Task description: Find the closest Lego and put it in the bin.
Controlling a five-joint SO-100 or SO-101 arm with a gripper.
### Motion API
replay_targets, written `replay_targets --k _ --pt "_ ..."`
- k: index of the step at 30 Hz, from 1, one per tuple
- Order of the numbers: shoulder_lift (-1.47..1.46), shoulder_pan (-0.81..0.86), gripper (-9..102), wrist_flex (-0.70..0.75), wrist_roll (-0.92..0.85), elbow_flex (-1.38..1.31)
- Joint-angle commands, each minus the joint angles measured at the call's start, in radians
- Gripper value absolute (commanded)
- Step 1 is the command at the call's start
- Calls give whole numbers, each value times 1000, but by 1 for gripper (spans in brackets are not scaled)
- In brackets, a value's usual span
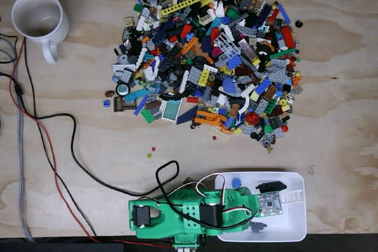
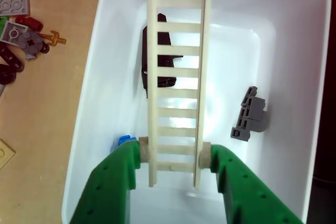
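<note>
Fixed view: green arm reaches over white bin (image 1: pixel 295 228), well clear of Lego pile (image 1: pixel 212 51), so drop lands inside.

Wrist view: gripper (image 2: pixel 175 157) pinches cream ladder (image 2: pixel 177 66) by lower rails, hanging above bin, grey piece (image 2: pixel 249 114) and black piece (image 2: pixel 163 40) already lying inside.

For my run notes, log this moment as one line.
pincer: shut on ladder piece | position: over white bin | bin holds: black piece, grey piece | release: not yet

In the fixed view, the heap of mixed plastic Lego pieces (image 1: pixel 209 57) is lying on the pale plywood tabletop (image 1: pixel 88 122), far of the white plastic bin (image 1: pixel 295 216); the white ceramic mug (image 1: pixel 38 19) is standing far left.
</note>
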Motion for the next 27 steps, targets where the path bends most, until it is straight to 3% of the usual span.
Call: replay_targets --k 1,11,14,16,17,22,27 --pt "11 5 0 -31 -8 8" --pt "23 2 29 -44 -2 17" --pt "23 -5 16 -49 6 20" --pt "23 -12 0 -46 -9 20" --pt "29 -26 0 -41 -21 11" --pt "46 -425 0 -276 183 -28" --pt "-51 -910 0 -402 221 -44"
